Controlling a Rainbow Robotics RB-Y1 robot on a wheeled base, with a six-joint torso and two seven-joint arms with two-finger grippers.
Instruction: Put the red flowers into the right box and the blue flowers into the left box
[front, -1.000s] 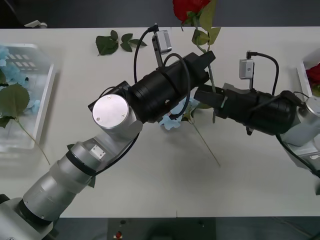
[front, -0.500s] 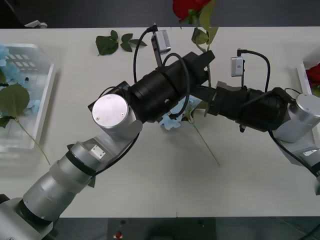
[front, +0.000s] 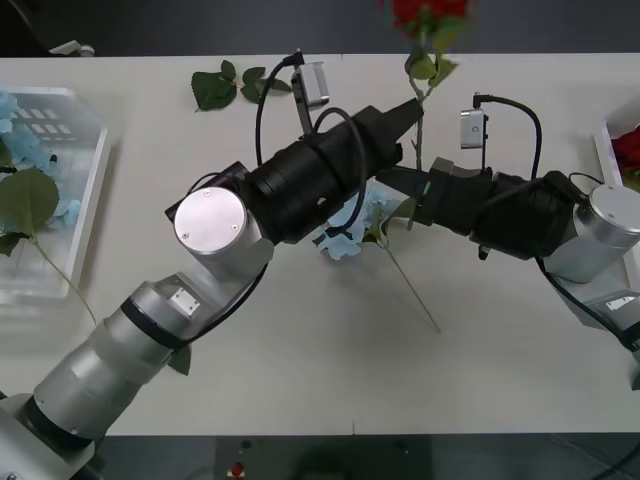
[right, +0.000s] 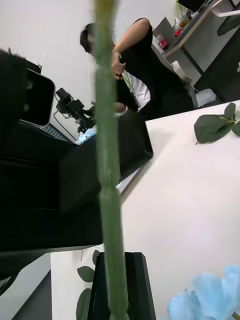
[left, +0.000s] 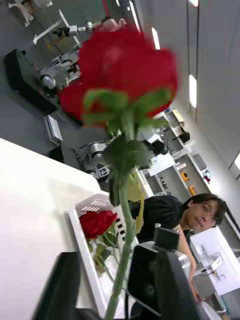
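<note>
Above the middle of the white table (front: 300, 350), a deep red artificial rose on a long thin green stem (front: 418, 130) stands almost upright, its bloom at the far edge of the table. Both arms meet at its stem. The left gripper (front: 405, 115) touches the stem higher up, and the right gripper (front: 412, 195) has it lower down, with the stem running up from between its black fingers (right: 137, 285), so I judge it closed on the stem. The left jaws are loosened and opening.

Under the arms lies a pale sky-blue flower cluster (front: 345, 235), flat on the table. The shallow white plastic tray on the right (front: 606, 150) already holds one red rose (left: 97, 223); the ribbed white tray on the left (front: 85, 200) holds blue flowers.

The step looks like a handover of the rose to the right arm. Next, the left gripper should let go completely, then the right arm carries the rose over to the right tray.
</note>
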